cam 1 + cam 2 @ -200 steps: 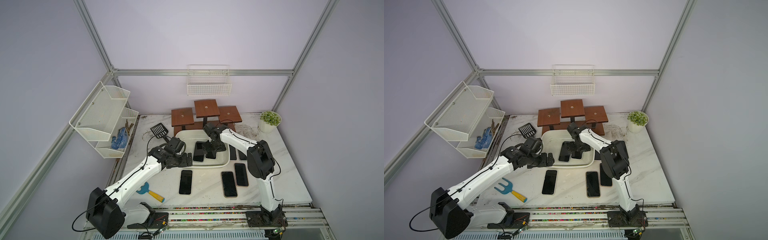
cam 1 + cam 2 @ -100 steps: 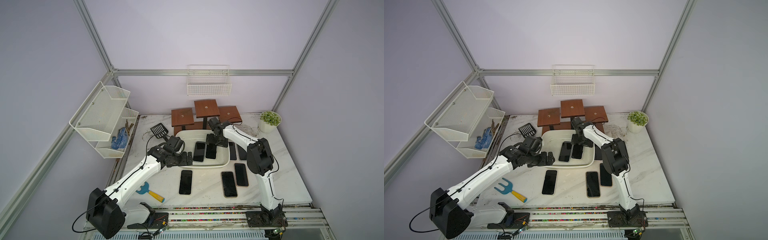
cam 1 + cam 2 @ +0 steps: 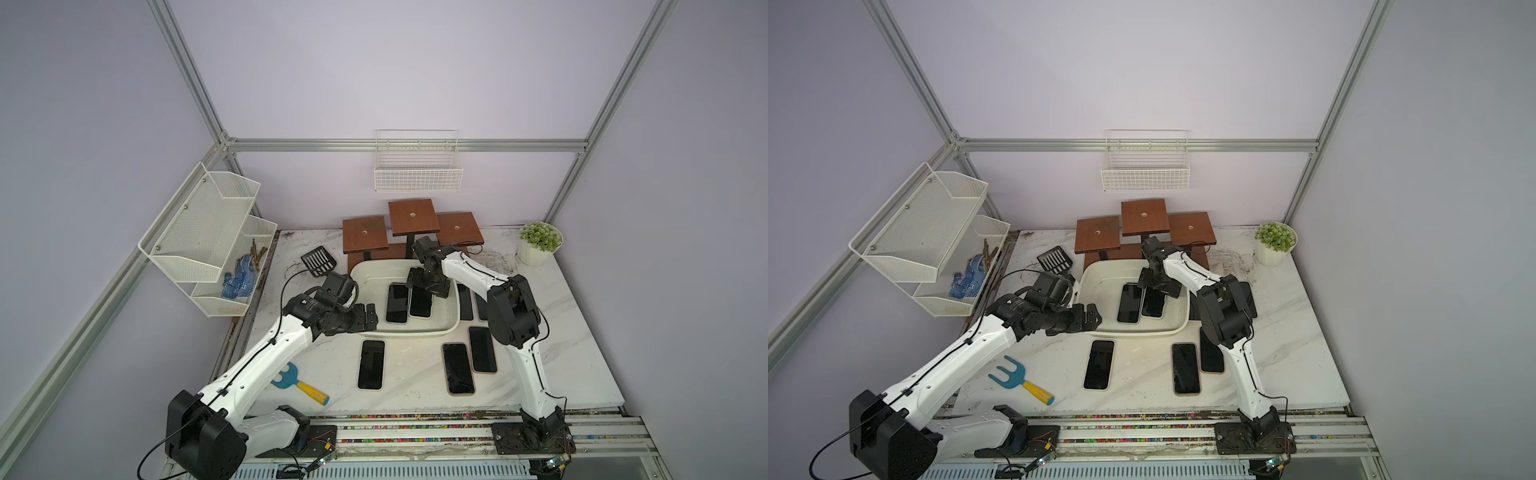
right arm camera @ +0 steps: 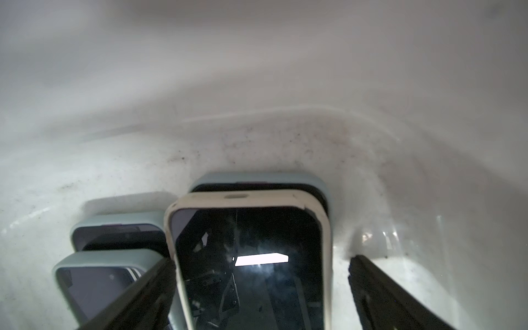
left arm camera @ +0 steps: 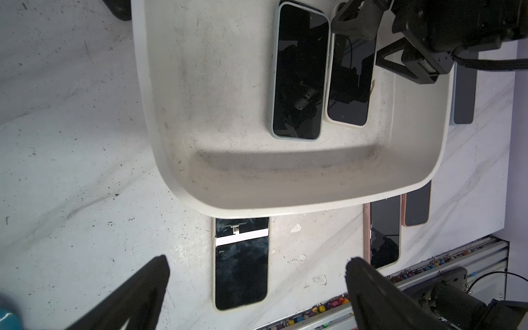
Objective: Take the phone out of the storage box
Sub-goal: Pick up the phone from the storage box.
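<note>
Partway, by my reckoning: several phones (image 3: 371, 364) already lie out on the tabletop (image 3: 582, 340), and at least two are in the box (image 5: 257, 171). The right hand (image 4: 260, 261) is down inside it, spread wide astride a cream phone (image 4: 245, 228) but not gripping it. A blue phone (image 5: 298, 71) lies just beside one finger and the box wall is near the other, so closing looks cramped. The left hand (image 5: 257, 258), wide and empty, hovers just outside the box's rim.
</note>
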Controlling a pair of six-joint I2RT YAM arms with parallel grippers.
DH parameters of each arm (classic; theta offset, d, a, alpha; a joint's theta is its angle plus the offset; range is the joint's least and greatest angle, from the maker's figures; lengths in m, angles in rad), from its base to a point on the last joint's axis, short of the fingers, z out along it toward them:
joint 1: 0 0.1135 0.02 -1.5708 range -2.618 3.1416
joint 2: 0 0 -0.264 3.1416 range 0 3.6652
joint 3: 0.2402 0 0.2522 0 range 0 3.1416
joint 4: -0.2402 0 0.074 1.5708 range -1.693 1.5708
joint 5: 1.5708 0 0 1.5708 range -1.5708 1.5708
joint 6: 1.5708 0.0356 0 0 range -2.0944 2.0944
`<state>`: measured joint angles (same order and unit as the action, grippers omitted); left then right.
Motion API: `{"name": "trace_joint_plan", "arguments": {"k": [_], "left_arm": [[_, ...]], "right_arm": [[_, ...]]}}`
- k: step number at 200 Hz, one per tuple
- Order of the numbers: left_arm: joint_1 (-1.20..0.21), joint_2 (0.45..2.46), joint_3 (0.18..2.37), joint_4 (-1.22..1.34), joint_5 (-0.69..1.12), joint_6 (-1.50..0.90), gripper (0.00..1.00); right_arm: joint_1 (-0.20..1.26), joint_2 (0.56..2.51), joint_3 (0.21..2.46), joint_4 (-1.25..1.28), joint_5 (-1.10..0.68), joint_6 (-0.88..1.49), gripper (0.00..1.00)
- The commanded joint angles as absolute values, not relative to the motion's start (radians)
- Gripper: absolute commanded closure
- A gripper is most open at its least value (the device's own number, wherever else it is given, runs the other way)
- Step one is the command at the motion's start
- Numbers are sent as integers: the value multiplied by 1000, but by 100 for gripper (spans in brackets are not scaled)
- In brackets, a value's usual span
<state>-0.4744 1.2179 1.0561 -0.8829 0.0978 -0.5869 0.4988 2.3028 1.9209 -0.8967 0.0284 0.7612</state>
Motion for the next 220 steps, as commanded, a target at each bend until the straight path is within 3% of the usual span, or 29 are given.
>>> {"name": "trace_joint_plan", "arguments": {"k": [1,37,120,220], "left_arm": [[-457,1198,1058,-884,122,-551,0],[-442,1208,1062,-882,132,-540,0],[-433,1240,1071,-853,152,-537,0],[-433,1250,1086,-845,173,-532,0]], "right_arm": [[492,2353,1925,-871,11,781,0],[492,2330,1888,-799,-34,800,0],[489,2382,1893,-963,34,685,0],[551,2250,1630,-905,18,646,0]]}}
